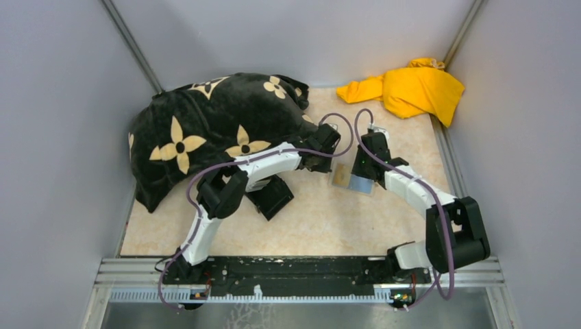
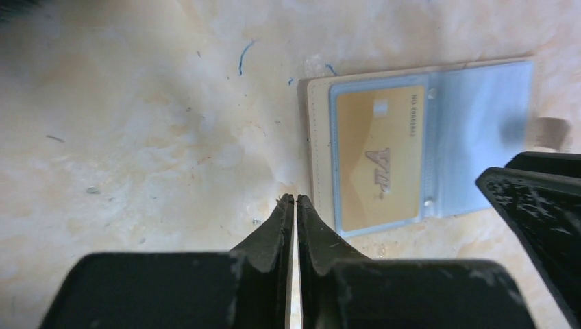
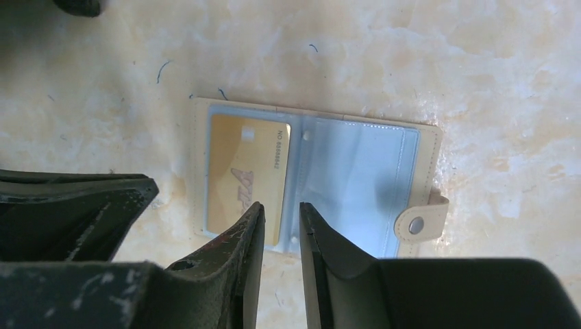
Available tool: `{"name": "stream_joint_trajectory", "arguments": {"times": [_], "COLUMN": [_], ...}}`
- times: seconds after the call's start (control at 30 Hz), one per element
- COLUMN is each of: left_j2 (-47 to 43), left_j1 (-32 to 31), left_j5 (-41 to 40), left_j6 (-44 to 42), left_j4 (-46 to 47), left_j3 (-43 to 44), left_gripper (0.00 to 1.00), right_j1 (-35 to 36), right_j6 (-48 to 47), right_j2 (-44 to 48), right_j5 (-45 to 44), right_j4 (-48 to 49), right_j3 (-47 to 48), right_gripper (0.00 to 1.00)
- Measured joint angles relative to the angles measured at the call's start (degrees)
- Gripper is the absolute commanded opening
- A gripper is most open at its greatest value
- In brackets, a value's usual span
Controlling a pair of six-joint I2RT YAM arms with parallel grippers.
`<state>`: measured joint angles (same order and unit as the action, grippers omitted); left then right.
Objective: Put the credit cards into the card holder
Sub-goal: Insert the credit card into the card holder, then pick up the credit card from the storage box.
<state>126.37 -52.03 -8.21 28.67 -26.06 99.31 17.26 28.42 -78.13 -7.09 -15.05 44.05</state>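
Note:
The tan card holder (image 1: 344, 179) lies open on the table between my two grippers. It also shows in the left wrist view (image 2: 316, 137) and the right wrist view (image 3: 429, 161), clasp tab (image 3: 419, 221) at its right edge. The gold-orange card (image 2: 377, 157) (image 3: 246, 171) sits in its left clear sleeve. The right sleeve (image 3: 356, 178) looks light blue; I cannot tell whether a blue card is inside. My left gripper (image 2: 294, 199) is shut and empty, its tips just beside the holder's left edge. My right gripper (image 3: 281, 205) is narrowly open and empty, over the holder's near edge at the fold.
A black cushion with gold flowers (image 1: 219, 130) fills the back left. A yellow cloth (image 1: 411, 88) lies at the back right corner. A black box (image 1: 273, 195) stands under the left arm. Grey walls close both sides and the back.

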Motion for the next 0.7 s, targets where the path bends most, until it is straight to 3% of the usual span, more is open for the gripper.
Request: {"name": "stream_joint_trajectory", "arguments": {"times": [0.2, 0.43, 0.47, 0.53, 0.6, 0.7], "left_j2": [-8.63, -32.33, -34.75, -39.01, -41.86, -46.16], "left_j1": [0.00, 0.00, 0.00, -0.02, 0.00, -0.02], "left_j5": [-4.02, -12.24, -13.40, -15.72, -17.51, -20.31], "left_j6": [0.46, 4.15, 4.85, 6.51, 7.78, 10.25], "left_j4": [0.42, 5.84, 6.43, 7.30, 7.82, 7.98], "left_j3": [-2.54, -21.51, -23.74, -28.20, -31.69, -37.07], "left_gripper": [0.24, 0.37, 0.38, 0.39, 0.42, 0.45], "right_j1": [0.94, 8.59, 10.43, 13.75, 16.13, 16.81], "right_j6": [-3.37, -8.59, -9.79, -12.09, -13.18, -12.85], "right_j2": [3.76, 5.46, 5.46, 5.46, 5.53, 5.70], "right_j5": [0.87, 0.52, -0.02, -0.96, -0.55, 2.89], "right_j4": [-0.81, 0.70, 1.73, 4.98, 10.62, 25.70], "right_j3": [0.02, 4.92, 5.90, 7.04, 6.95, 2.80], "right_gripper": [0.31, 0.34, 0.39, 0.59, 0.69, 0.72]}}
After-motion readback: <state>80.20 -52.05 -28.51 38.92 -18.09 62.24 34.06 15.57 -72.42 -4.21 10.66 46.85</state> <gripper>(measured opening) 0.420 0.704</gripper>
